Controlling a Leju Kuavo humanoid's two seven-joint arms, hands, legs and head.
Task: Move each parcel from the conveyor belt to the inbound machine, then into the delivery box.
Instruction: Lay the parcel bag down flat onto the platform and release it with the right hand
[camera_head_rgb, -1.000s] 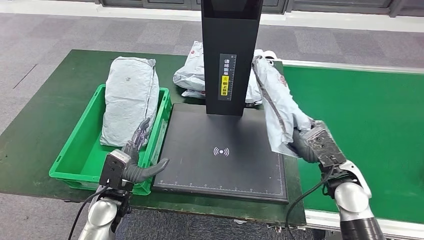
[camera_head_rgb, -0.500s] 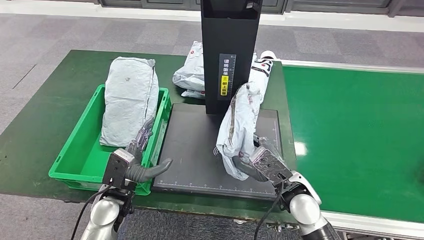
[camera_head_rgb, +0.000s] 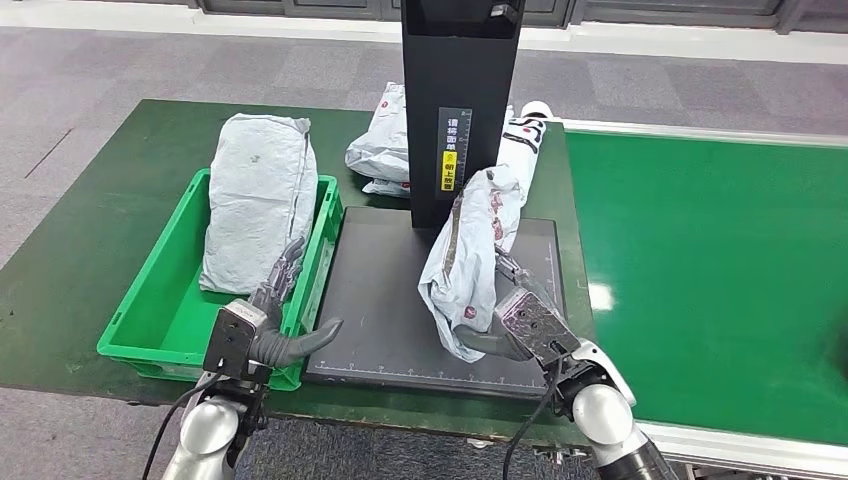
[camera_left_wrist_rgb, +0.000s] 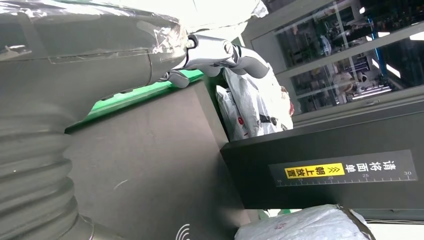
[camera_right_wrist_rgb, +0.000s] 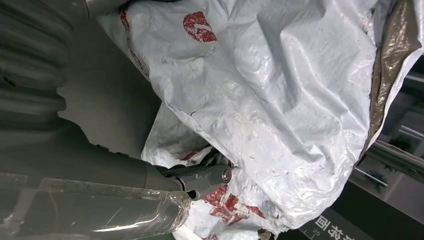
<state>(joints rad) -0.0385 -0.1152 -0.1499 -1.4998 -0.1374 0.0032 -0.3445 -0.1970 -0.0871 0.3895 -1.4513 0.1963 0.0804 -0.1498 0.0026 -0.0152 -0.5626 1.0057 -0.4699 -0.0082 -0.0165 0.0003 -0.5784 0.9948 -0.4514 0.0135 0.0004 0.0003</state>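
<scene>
My right hand (camera_head_rgb: 520, 322) grips the lower end of a crumpled white parcel (camera_head_rgb: 468, 255) with red print, holding it upright over the black inbound machine plate (camera_head_rgb: 390, 300). Up close, the right wrist view has the parcel (camera_right_wrist_rgb: 280, 100) with my thumb (camera_right_wrist_rgb: 200, 180) pressed into its plastic. My left hand (camera_head_rgb: 272, 318) hovers open at the near right corner of the green delivery box (camera_head_rgb: 150, 310), fingers spread, holding nothing. A grey parcel (camera_head_rgb: 258, 195) lies in that box. In the left wrist view, my left hand (camera_left_wrist_rgb: 210, 50) is above the black plate (camera_left_wrist_rgb: 150, 165).
The machine's black column (camera_head_rgb: 460, 110) stands at the back of the plate. More white parcels (camera_head_rgb: 385, 145) lie behind it on the dark green table (camera_head_rgb: 90, 230). The green conveyor belt (camera_head_rgb: 720, 270) runs along the right side.
My right hand carried the white parcel left from the belt's edge onto the machine plate, then shifted it slightly further left. My left hand barely moved.
</scene>
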